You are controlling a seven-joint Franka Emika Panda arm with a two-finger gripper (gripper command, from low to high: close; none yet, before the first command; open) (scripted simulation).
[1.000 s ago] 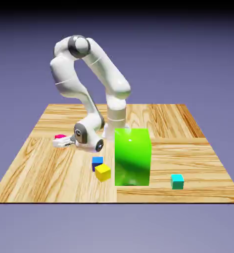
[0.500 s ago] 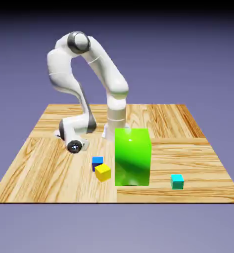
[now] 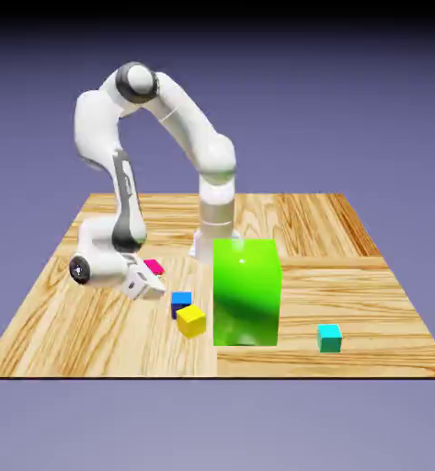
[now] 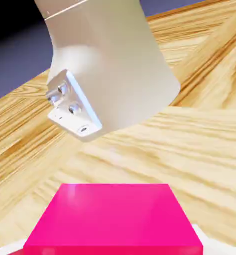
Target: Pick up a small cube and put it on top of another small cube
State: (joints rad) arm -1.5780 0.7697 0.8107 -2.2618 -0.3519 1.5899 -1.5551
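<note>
Firmly closed gripper point(image 4: 111, 245): on the pink cube, the hand tipped well over; best levelled before any lowering.
Pink cube point(image 4: 115, 214): between the fingertips; keep the squeeze even through the turn.
Blue cube point(image 3: 181, 304) and yellow cube point(image 3: 191, 322): close together; if either is the base, descend slowly, centred.
Green block point(image 3: 246, 292): beside them; give it clearance.

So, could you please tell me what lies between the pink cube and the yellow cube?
The blue cube does, right by the yellow cube, as the exterior view shows.
</note>
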